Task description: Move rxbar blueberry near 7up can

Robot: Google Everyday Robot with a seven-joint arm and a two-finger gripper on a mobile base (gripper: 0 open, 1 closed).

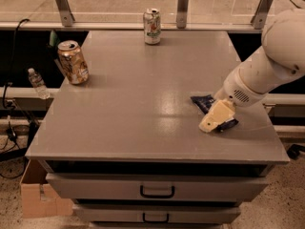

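Note:
The rxbar blueberry (pixel 204 102) is a dark navy wrapper lying flat on the right side of the grey table (pixel 143 104). My gripper (pixel 215 119) is down over its middle, cream-coloured fingers covering much of the bar; a dark bit of the wrapper shows by the fingertips. The white arm comes in from the upper right. The 7up can (pixel 152 26), silvery with green markings, stands upright at the table's far edge, well away from the bar.
A gold-tan dented can (pixel 73 62) stands near the table's left edge. Metal railing posts (pixel 182 6) run behind the far edge. Drawers (pixel 157 191) are below the tabletop. A cardboard box (pixel 35 194) and a water bottle (pixel 37 83) are on the left.

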